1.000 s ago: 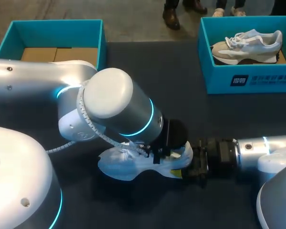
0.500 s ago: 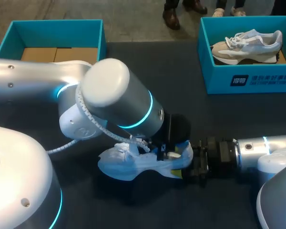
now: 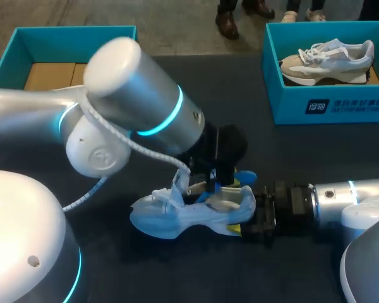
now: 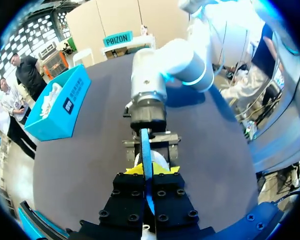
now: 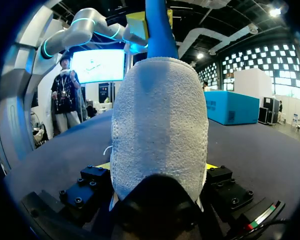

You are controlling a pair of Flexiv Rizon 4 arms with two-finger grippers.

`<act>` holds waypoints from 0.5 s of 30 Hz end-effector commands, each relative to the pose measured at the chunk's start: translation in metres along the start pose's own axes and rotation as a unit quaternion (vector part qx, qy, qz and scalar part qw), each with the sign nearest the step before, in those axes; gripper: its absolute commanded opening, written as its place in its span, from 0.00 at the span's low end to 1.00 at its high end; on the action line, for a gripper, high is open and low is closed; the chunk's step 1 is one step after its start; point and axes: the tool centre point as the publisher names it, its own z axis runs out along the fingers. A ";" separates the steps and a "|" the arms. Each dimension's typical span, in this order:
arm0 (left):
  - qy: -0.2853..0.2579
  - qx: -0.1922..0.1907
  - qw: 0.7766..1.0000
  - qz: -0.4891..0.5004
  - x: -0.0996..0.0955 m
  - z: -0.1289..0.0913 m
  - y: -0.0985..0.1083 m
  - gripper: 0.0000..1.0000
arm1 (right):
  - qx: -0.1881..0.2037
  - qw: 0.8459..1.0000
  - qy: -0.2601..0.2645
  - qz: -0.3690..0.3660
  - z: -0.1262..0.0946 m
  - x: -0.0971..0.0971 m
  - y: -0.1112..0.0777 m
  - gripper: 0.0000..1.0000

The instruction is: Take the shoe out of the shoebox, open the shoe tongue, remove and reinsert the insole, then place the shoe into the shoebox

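A white shoe [image 3: 177, 214] with a light blue sole lies on the dark table, toe to the left. My right gripper [image 3: 249, 221] is shut on its heel [image 5: 160, 130], one finger on each side. Above the shoe's opening my left gripper [image 3: 218, 183] is shut on a blue insole [image 3: 243, 177], whose end sticks up out of the shoe. In the left wrist view the thin insole [image 4: 145, 150] runs edge-on between the yellow tips of the left gripper [image 4: 147, 170]. The right gripper [image 4: 149, 145] is just ahead. The insole [image 5: 157, 25] rises above the heel in the right wrist view.
An open teal shoebox [image 3: 69, 44] with a cardboard bottom stands at the back left. A second teal shoebox [image 3: 328, 101] at the back right holds another pale shoe [image 3: 328, 60]. My left arm's big elbow hangs over the table's middle left.
My left gripper closed on the insole, then rose and drew back, pulling the blue insole up out of the shoe. The right arm and the shoe stayed put.
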 end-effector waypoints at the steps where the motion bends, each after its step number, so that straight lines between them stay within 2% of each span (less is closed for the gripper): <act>1: 0.025 0.032 0.999 0.000 -0.004 -0.018 -0.003 0.00 | 0.002 1.000 0.000 0.000 0.002 0.002 -0.001 0.00; 6: 0.029 0.059 0.998 0.003 -0.001 -0.036 -0.022 0.00 | 0.002 1.000 0.000 0.000 0.002 0.002 -0.001 0.00; 15: 0.004 0.097 0.995 0.028 0.012 -0.072 -0.063 0.00 | 0.002 1.000 0.000 0.000 0.002 0.002 -0.001 0.00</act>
